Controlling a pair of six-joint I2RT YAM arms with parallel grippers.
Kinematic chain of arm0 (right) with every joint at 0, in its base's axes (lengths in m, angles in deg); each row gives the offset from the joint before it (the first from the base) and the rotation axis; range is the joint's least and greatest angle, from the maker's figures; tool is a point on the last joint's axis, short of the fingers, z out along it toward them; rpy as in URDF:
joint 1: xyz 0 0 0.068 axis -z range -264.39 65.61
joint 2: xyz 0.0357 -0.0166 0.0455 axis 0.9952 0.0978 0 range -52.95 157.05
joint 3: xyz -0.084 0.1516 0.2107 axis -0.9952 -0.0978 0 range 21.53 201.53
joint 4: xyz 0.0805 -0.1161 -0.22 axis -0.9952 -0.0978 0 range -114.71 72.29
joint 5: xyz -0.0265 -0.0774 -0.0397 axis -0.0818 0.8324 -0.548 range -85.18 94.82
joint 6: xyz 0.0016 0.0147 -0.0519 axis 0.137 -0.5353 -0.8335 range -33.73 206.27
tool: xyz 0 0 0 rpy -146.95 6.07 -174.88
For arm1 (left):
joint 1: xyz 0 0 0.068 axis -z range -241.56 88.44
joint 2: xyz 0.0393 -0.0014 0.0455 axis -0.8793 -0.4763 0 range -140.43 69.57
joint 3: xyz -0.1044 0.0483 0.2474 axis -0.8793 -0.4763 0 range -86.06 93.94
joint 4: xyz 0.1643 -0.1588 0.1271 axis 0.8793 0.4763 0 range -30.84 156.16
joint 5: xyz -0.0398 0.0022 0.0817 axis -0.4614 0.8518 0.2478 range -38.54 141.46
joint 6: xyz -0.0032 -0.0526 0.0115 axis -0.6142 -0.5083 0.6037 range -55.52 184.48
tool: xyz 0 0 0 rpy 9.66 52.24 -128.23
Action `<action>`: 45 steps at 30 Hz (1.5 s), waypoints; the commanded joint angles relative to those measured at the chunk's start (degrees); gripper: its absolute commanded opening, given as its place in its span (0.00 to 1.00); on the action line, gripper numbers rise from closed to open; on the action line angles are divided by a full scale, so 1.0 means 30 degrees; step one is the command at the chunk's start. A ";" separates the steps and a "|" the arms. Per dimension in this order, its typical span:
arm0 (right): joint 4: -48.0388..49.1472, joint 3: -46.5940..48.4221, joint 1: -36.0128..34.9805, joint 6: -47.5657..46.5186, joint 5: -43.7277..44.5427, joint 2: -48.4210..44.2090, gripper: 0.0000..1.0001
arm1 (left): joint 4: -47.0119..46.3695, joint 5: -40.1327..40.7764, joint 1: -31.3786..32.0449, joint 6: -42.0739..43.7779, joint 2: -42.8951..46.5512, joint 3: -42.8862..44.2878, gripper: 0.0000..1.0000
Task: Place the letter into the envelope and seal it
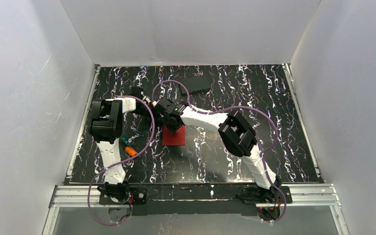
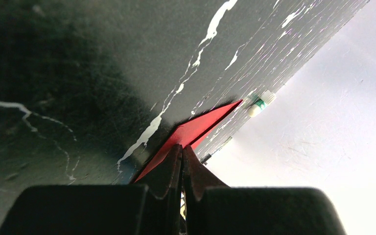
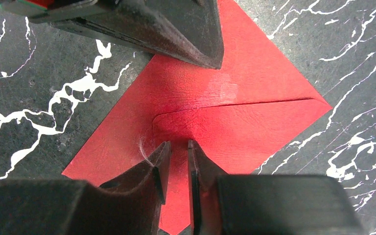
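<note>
Red paper envelope (image 3: 259, 68), thin and limp, I'd pin flat and press along the flap (image 3: 240, 129); left gripper (image 2: 181, 148) fully closed atop it, right gripper (image 3: 178, 145) slightly parted, empty.

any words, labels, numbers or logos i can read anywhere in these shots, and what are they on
No readable text in any view.
red envelope: plain, with no print or address showing.
small white and green object at the table edge: any label is too blurred to read.
marbled tabletop: white veins only, no writing.
</note>
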 commanded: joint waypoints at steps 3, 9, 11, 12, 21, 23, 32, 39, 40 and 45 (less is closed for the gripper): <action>0.1570 -0.1818 -0.0019 0.0839 -0.0471 0.3229 0.29 | 0.2595 0.4119 0.0069 0.1025 -0.1294 -0.1169 0.00; 0.1785 -0.1157 0.0049 0.1823 -0.0891 0.3452 0.22 | 0.2620 0.3923 0.0051 0.1003 -0.1429 -0.1075 0.00; 0.1877 -0.1253 0.0063 0.2091 -0.0916 0.3392 0.14 | 0.2645 0.3869 0.0051 0.1022 -0.1438 -0.1053 0.00; 0.2090 -0.1390 0.0083 0.2173 -0.1044 0.3329 0.11 | 0.2667 0.3842 0.0051 0.1046 -0.1451 -0.1021 0.00; 0.3208 -0.1613 0.0086 0.1836 -0.2055 0.3347 0.12 | 0.2899 0.3798 0.0052 0.1241 -0.1564 -0.0779 0.00; 0.3941 -0.1816 0.0085 0.1635 -0.2581 0.3345 0.17 | 0.2909 0.3776 0.0051 0.1238 -0.1590 -0.0752 0.00; 0.1341 -0.0578 0.0085 0.1438 -0.0739 0.4418 0.17 | 0.2796 0.3600 0.0022 0.1242 -0.1635 -0.0612 0.00; 0.1630 -0.1266 0.0416 0.2794 0.0148 0.3519 0.16 | 0.3168 0.3544 -0.0133 0.1427 -0.1551 -0.0431 0.00; 0.2114 -0.1534 0.0449 0.2854 0.0070 0.3158 0.17 | 0.3513 0.3563 -0.0207 0.1606 -0.1461 -0.0189 0.00; 0.2738 -0.2373 0.0612 0.2747 -0.0475 0.1768 0.21 | 0.5839 0.3747 -0.0660 0.3172 -0.0429 0.2458 0.00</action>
